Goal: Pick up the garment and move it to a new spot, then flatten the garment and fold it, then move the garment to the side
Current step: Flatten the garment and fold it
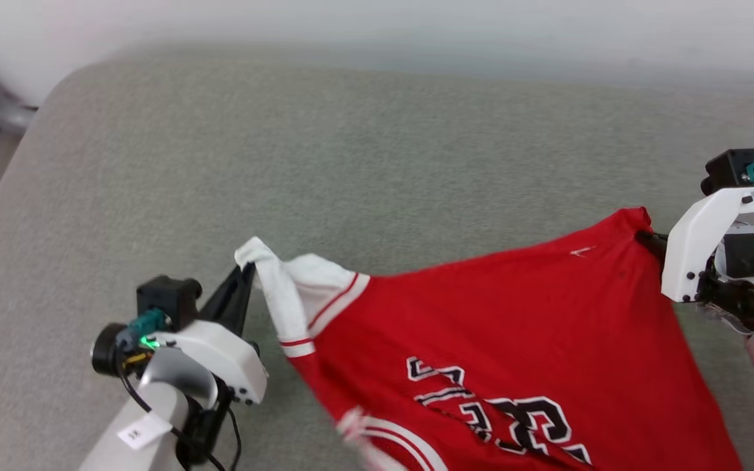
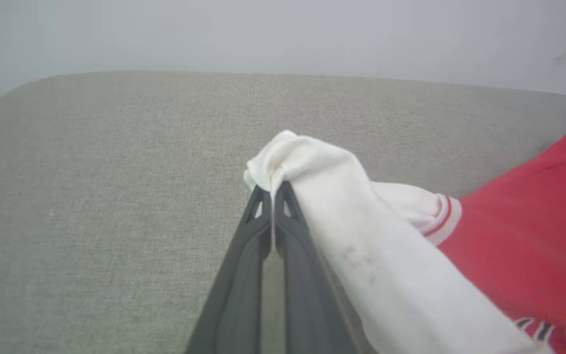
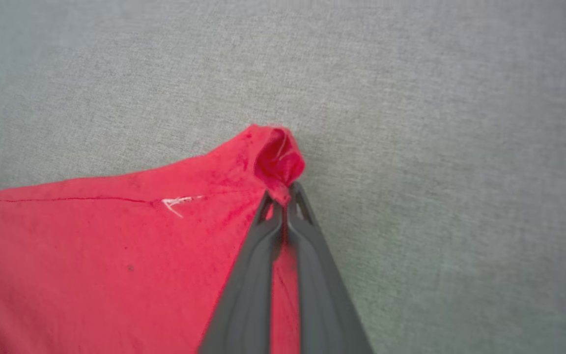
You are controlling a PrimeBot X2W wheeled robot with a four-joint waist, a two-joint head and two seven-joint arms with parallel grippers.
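Left claw (image 1: pixel 248 269), nearest at lower left: clamped shut on the white sleeve end (image 1: pixel 283 288), cloth bunched over its tips. Garment (image 1: pixel 514 314) runs rightward from there, red body pulled taut, print showing at the near edge, over the grey fabric surface (image 1: pixel 351 144); whether lifted or resting, cannot tell. Right claw (image 1: pixel 646 237), far right: pinched together on a red corner. Two-point hold likely meant to spread the cloth for flattening.

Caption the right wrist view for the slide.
Right gripper shut on a red corner of the garment, grey upholstery behind.
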